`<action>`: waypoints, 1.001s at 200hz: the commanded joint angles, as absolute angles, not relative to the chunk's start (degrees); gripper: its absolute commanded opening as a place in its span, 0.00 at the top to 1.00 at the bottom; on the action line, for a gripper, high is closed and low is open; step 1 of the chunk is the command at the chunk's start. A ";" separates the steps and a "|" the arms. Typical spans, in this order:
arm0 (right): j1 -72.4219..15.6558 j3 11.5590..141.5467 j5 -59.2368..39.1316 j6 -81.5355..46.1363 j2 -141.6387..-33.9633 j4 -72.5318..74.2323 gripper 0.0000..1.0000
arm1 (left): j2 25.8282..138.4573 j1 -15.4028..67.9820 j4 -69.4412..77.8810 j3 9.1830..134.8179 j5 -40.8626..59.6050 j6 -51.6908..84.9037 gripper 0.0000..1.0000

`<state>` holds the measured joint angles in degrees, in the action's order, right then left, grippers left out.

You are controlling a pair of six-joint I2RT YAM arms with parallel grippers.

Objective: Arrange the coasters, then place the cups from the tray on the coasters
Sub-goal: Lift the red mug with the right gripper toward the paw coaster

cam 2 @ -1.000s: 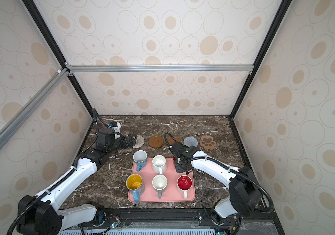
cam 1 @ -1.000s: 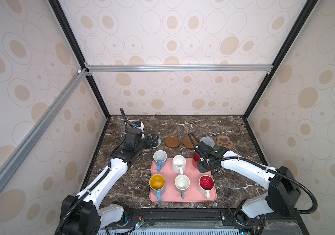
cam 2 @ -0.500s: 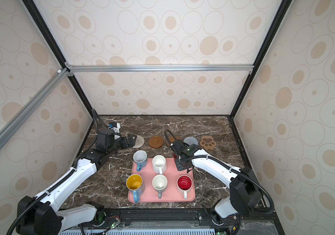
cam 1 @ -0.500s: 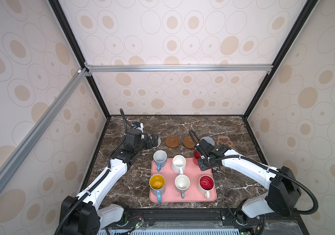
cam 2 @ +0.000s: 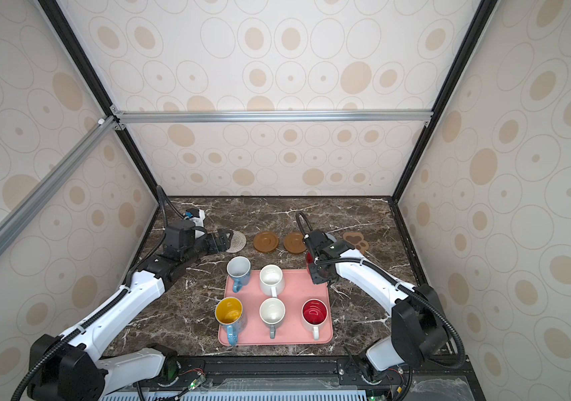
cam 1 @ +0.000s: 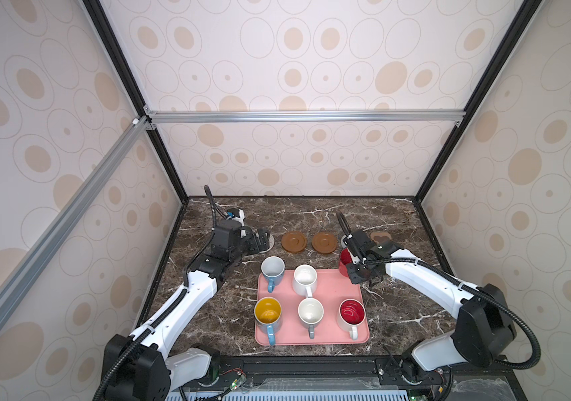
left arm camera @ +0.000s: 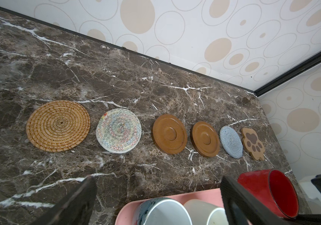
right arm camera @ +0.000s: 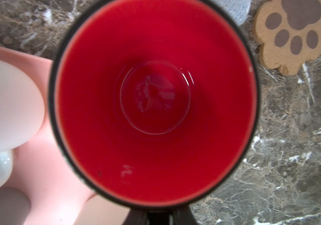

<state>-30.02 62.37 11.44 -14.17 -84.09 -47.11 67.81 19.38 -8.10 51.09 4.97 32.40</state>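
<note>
My right gripper (cam 1: 357, 270) is shut on the all-red cup (cam 1: 345, 258), held just above the far right corner of the pink tray (cam 1: 325, 288). The right wrist view looks straight down into this cup (right arm camera: 155, 97). Five cups stay on the tray, among them light blue (cam 1: 272, 269), white (cam 1: 305, 277) and a yellow-inside one (cam 1: 267, 310). The coasters lie in a row beyond the tray: rattan (left arm camera: 58, 125), cream (left arm camera: 118, 133), two brown discs (left arm camera: 169, 136), grey-blue (left arm camera: 231, 141), paw (left arm camera: 253, 143). My left gripper (cam 1: 261, 241) hovers open over the row's left end.
The enclosure's back wall (cam 1: 294, 166) stands close behind the coaster row, and the side walls hem in the marble table (cam 1: 228, 312). In both top views my arms hide the rattan coaster and most of the grey-blue one.
My right gripper has carried the red cup up and toward the far right, off the tray's corner. The left arm has not moved.
</note>
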 commanded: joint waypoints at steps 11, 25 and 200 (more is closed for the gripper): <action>-25.81 65.04 11.63 -8.29 -81.26 -44.37 0.88 | 67.85 19.70 -6.53 52.64 5.01 33.31 0.00; -23.54 64.91 11.04 -6.07 -81.12 -43.42 0.88 | 67.90 19.77 -6.47 52.73 4.97 33.23 0.00; -3.91 70.96 2.76 15.06 -89.27 -35.58 0.88 | 66.09 19.74 -6.95 51.98 4.83 32.88 0.00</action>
<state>-4.73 68.25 4.23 8.21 -88.49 -38.98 67.22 19.38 -7.46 51.09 4.95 32.58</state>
